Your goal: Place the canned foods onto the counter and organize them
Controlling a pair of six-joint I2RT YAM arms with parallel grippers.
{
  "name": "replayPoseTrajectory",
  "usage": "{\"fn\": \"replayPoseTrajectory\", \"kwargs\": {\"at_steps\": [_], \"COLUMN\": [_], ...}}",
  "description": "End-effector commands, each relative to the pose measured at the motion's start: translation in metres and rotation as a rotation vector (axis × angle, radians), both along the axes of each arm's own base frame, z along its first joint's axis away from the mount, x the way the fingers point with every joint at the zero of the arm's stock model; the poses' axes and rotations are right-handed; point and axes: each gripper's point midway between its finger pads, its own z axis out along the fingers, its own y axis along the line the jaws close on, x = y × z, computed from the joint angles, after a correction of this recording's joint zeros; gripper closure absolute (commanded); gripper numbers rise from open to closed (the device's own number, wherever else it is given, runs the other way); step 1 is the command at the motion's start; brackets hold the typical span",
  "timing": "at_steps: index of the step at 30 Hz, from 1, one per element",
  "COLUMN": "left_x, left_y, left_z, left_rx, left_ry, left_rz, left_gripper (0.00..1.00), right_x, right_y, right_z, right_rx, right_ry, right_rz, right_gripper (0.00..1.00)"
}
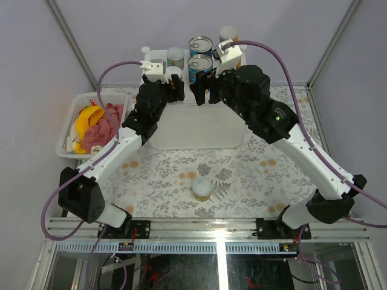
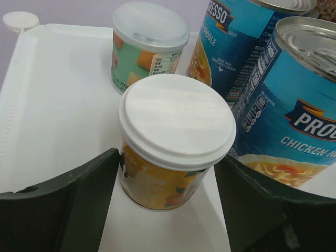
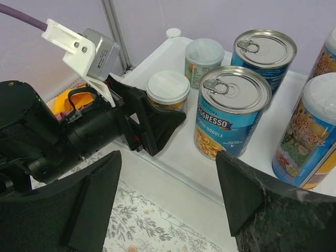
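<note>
In the top external view, the counter (image 1: 193,130) is seen between the two arms. The canned foods are gathered along its far edge: two blue cans (image 1: 200,63), a green-labelled jar (image 1: 175,57) and a tall canister (image 1: 228,33). One loose jar (image 1: 202,188) stands alone on the table (image 1: 254,181), not yet on the counter. The left gripper (image 1: 174,77) and the right gripper (image 1: 204,84) are both over the far part of the counter, near each other. A basket (image 1: 66,130) with a yellow cloth and a pink cloth (image 1: 103,130) is at the left, well apart.

In the left wrist view, a yellow-labelled jar (image 2: 176,131) stands on the counter between the fingers (image 2: 79,210). The jaws are apart on both sides of it, but whether they press on it cannot be told. The jar is judged light, with a smooth label that may slip. Its lid is wider than its body, so the hold is best taken on the body under the lid. A blue can is just beside it on the right, so little room is left for that finger.

In the right wrist view, the jaws of the right gripper are apart and nothing is held. The nearer blue can is ahead of them. It is judged heavy, stiff and wide, and it should be taken at the middle of its height. The tall canister on the right may tip easily.
</note>
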Motion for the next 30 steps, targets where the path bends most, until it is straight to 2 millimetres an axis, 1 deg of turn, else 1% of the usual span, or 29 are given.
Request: {"fn": "replayPoseTrajectory", "kwargs": {"at_steps": [1, 4, 7, 8, 11, 13, 18, 22, 24, 29, 30], "left_x": [0.005, 0.005, 0.003, 0.002, 0.000, -0.002, -0.009, -0.018, -0.026, -0.045, -0.050], "left_y": [-0.001, -0.001, 0.002, 0.004, 0.006, 0.007, 0.011, 0.015, 0.017, 0.021, 0.022], "left_z": [0.031, 0.031, 0.031, 0.031, 0.034, 0.036, 0.044, 0.050, 0.055, 0.063, 0.065], "left_rx": [-0.036, -0.035, -0.044, -0.049, -0.054, -0.055, -0.060, -0.064, -0.066, -0.071, -0.073], "left_ry": [-0.087, -0.082, -0.078, -0.079, -0.079, -0.081, -0.090, -0.096, -0.107, -0.116, -0.114], "left_rz": [-0.007, -0.010, 0.006, 0.011, 0.018, 0.022, 0.029, 0.034, 0.039, 0.047, 0.047], "left_gripper": [0.28, 0.26, 0.13, 0.10, 0.04, 0.01, 0.00, 0.00, 0.00, 0.00, 0.00], "right_x": [-0.006, -0.007, -0.008, -0.009, -0.010, -0.011, -0.014, -0.018, -0.021, -0.031, -0.034], "right_y": [-0.013, -0.014, -0.015, -0.015, -0.015, -0.016, -0.019, -0.023, -0.026, -0.031, -0.032], "right_z": [0.028, 0.027, 0.026, 0.026, 0.023, 0.022, 0.018, 0.009, 0.001, -0.032, -0.035], "right_rx": [0.056, 0.056, 0.055, 0.056, 0.055, 0.054, 0.047, 0.028, 0.015, -0.028, -0.029], "right_ry": [-0.063, -0.061, -0.058, -0.057, -0.048, -0.044, -0.031, -0.013, 0.002, 0.065, 0.074], "right_rz": [-0.023, -0.023, -0.023, -0.022, -0.017, -0.015, -0.015, -0.017, -0.017, -0.003, 0.005], "right_gripper": [0.21, 0.21, 0.21, 0.21, 0.21, 0.21, 0.21, 0.21, 0.21, 0.21, 0.21]}}
